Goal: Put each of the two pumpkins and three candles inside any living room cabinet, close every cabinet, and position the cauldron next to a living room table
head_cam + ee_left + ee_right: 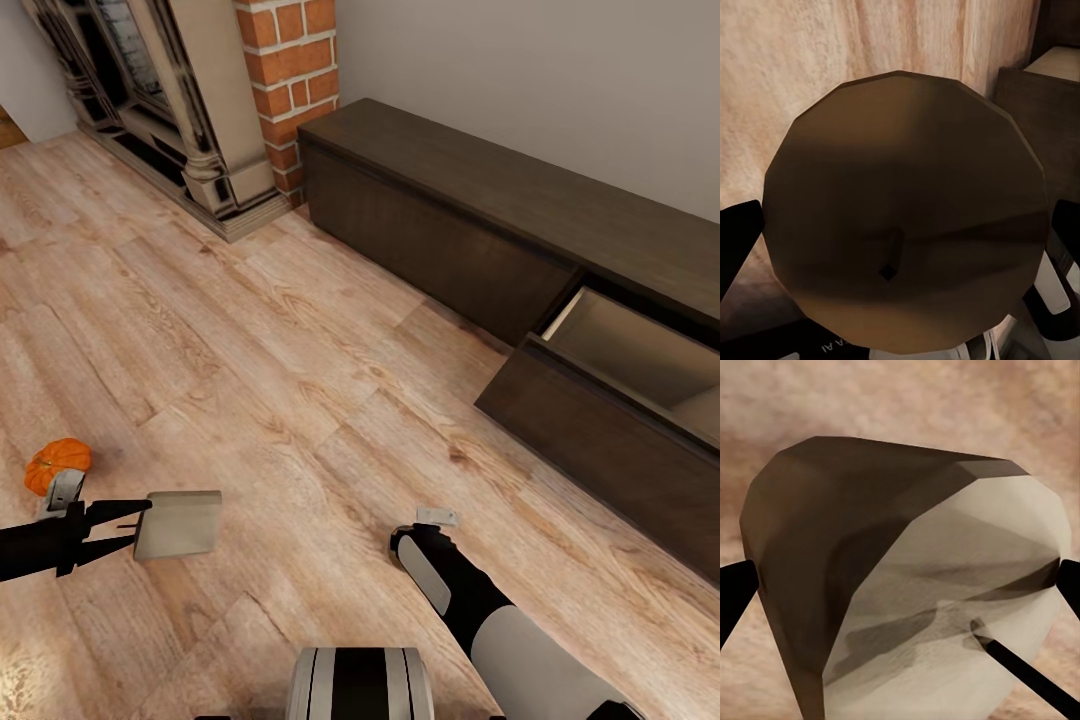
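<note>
1. The wooden floor is pale and fills most of the head view.
2. The cabinet is long, low and dark brown. It stands along the grey wall, next to a brick column and a fireplace.
3. One drawer of the cabinet is pulled out on the robot's right. Its inside is pale beige. The cabinet's other front looks shut.
4. The right arm is black and white. It comes up from the bottom of the head view and bends forward, low over the floor, not far from the open drawer.
5. The left arm is black. It comes in from the left edge and reaches out flat over the floor, toward the robot's right.
6. The left pincer is closed on a candle. The candle is a short grey-beige stub, lying sideways above the floor. In the left wrist view its round end sits between the two black fingers.
7. The right pincer also grips a candle, seen close in the right wrist view, with a dark finger at each side. In the head view only a small dark edge of it shows at the tip.
8. A pumpkin sits on the floor just behind the left arm. It is small, orange and ribbed.
</note>
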You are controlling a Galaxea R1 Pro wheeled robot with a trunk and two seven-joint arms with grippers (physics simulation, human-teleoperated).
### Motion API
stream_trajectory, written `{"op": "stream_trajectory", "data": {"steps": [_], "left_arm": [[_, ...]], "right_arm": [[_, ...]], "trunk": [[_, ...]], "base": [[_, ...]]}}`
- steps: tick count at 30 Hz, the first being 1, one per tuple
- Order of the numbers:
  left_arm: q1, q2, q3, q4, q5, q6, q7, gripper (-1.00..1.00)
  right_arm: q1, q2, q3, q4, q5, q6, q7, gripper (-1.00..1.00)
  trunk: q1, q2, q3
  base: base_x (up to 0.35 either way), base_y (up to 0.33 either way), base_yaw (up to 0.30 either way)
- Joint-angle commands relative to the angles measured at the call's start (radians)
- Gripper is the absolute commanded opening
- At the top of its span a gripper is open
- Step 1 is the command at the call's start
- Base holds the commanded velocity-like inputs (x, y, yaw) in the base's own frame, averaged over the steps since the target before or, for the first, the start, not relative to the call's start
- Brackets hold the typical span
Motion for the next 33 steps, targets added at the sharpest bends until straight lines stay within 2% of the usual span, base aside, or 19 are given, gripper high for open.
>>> {"op": "stream_trajectory", "data": {"steps": [1,4,10,14,33], "left_arm": [[-0.001,0.0,0.0,0.0,-0.004,0.004,-0.002,-1.0],[-0.001,0.0,0.0,0.0,-0.004,0.004,-0.002,-1.0],[-0.001,0.0,-0.001,-0.001,-0.004,0.004,-0.002,-1.0],[-0.001,0.0,-0.001,-0.001,-0.004,0.004,-0.002,-1.0],[-0.001,0.0,-0.001,-0.001,-0.007,0.003,-0.001,-1.0]], "right_arm": [[0.0,-0.001,0.004,0.017,-0.035,-0.008,0.067,-1.0],[0.0,-0.001,0.004,0.017,-0.035,-0.008,0.067,-1.0],[0.0,-0.001,0.004,0.017,-0.035,-0.008,0.067,-1.0],[0.0,-0.001,0.003,0.017,-0.036,-0.008,0.069,-1.0],[0.0,-0.002,0.003,0.0,-0.045,-0.007,0.097,-1.0]], "trunk": [[0.0,0.0,-0.001],[0.0,0.0,-0.001],[-0.003,0.001,0.022],[-0.003,0.001,0.022],[-0.011,0.006,0.096]], "base": [[0.0,0.0,0.0],[0.0,0.0,0.0],[0.0,0.0,0.0],[0.0,0.0,0.0],[0.0,0.0,0.0]]}}
